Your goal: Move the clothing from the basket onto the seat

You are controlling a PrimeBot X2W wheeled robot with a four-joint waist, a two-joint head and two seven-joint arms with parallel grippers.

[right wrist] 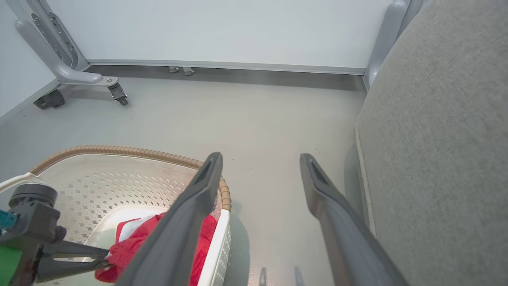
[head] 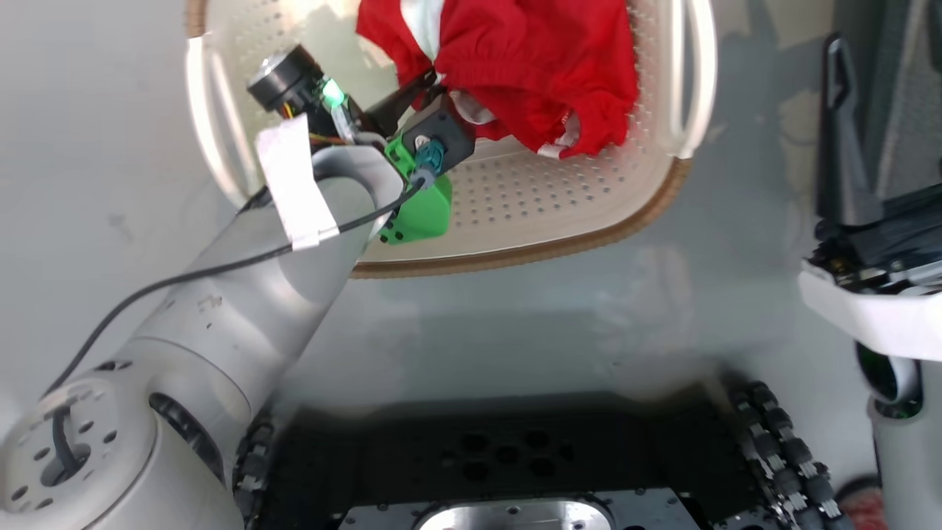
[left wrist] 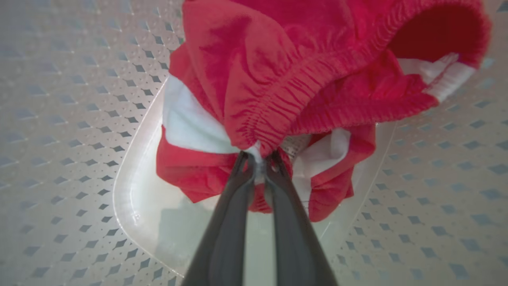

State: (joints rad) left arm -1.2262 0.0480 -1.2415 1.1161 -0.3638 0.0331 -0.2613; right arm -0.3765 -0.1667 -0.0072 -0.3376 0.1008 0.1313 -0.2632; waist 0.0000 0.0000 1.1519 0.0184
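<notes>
The clothing is a bunched red garment with white panels, lying in the cream perforated basket at the top of the head view. My left gripper reaches into the basket and is shut on a gathered fold of the clothing by its elastic hem. In the right wrist view the left gripper pinches the clothing inside the basket. My right gripper stands open above the floor, between the basket and the grey seat, holding nothing.
A strip of grey floor separates the basket from the seat. A wheeled metal frame leg stands by the white wall panel beyond the basket. My dark base sits just in front of the basket.
</notes>
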